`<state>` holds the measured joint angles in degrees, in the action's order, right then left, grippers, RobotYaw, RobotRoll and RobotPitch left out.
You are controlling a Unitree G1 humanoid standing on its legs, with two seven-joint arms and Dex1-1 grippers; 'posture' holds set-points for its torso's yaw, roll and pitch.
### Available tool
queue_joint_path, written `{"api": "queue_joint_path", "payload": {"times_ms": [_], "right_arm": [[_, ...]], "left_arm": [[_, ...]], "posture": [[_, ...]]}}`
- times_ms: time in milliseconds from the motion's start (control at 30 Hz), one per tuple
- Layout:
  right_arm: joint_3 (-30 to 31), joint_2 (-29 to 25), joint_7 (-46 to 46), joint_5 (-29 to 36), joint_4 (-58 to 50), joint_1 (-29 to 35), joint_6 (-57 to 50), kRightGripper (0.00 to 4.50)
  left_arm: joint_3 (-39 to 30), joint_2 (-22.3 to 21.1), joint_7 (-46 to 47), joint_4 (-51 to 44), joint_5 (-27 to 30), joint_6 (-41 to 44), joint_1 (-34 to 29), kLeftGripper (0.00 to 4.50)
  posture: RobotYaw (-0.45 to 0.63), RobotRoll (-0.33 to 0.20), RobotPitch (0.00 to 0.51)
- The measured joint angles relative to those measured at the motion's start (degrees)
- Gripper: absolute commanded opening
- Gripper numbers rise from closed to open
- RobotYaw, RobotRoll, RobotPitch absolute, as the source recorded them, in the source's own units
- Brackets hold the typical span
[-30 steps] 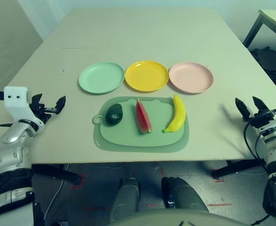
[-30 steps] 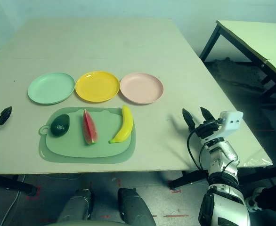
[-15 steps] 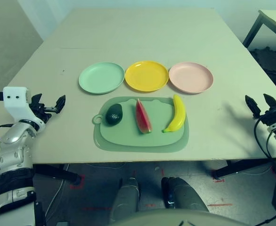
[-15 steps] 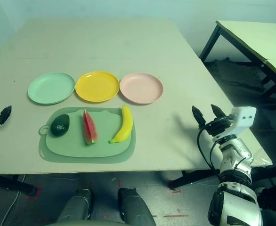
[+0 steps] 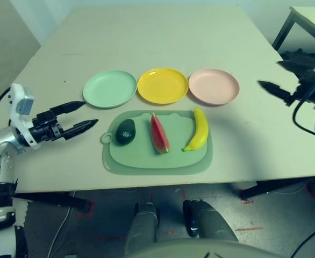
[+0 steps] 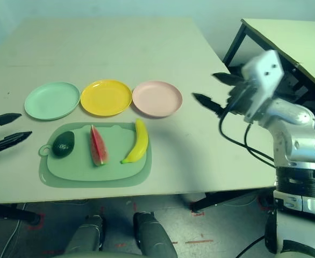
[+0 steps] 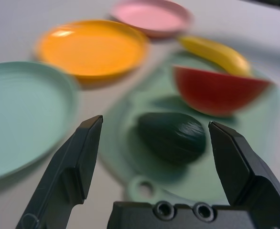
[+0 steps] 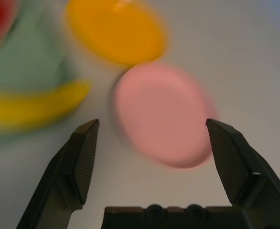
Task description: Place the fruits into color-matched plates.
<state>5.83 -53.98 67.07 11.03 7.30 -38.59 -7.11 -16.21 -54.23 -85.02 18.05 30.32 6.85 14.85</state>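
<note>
On the green mat [image 5: 157, 161], the avocado [image 5: 126, 131] lies at 3 o'clock from the left gripper [image 5: 78, 116], nearer than the right gripper [image 6: 214, 91]; both grippers are released, holding nothing.

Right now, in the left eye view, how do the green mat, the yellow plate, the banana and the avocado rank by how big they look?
Largest to smallest:
1. green mat
2. yellow plate
3. banana
4. avocado
The plate lies a little farther from the camera than the fruits, yet it looks clearly bigger.
</note>
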Motion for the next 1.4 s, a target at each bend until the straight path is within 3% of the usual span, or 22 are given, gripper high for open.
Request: {"api": "queue_joint_path", "payload": {"times_ms": [233, 500, 833, 1233, 1333, 1400], "right_arm": [[13.54, 4.28, 13.61, -12.25, 9.62, -15.78, 28.30, 4.47], [23.13, 9.68, 24.46, -14.12, 12.26, -19.05, 40.41, 4.47], [30.33, 18.67, 24.05, -23.96, 22.50, -23.37, 46.49, 4.47], [33.55, 25.77, 15.29, -35.53, 39.63, -28.93, 54.30, 4.47], [33.83, 26.35, 14.51, -36.39, 41.39, -28.90, 55.20, 3.85], [33.83, 26.35, 15.17, -36.32, 41.81, -28.70, 55.35, 3.17]], "left_arm": [[2.81, -0.08, -4.80, -3.97, -1.26, -3.42, -1.50, 4.50], [4.33, 2.26, -3.15, -4.32, -3.03, -5.86, -1.71, 4.50], [4.28, 2.12, -2.66, -3.25, -3.58, -6.63, 0.48, 4.50], [3.39, 1.17, -1.27, -5.49, -3.53, -6.79, -2.97, 4.50], [3.30, 1.09, -0.78, -6.55, -3.52, -6.85, -3.20, 4.50], [2.97, 1.07, -0.49, -6.75, -3.51, -6.89, -3.42, 4.50]], "posture": [[-0.02, 0.000, 0.141], [0.00, 0.000, 0.131], [0.05, 0.000, 0.136], [0.07, 0.000, 0.139], [0.08, 0.000, 0.144], [0.07, 0.000, 0.145]]}}
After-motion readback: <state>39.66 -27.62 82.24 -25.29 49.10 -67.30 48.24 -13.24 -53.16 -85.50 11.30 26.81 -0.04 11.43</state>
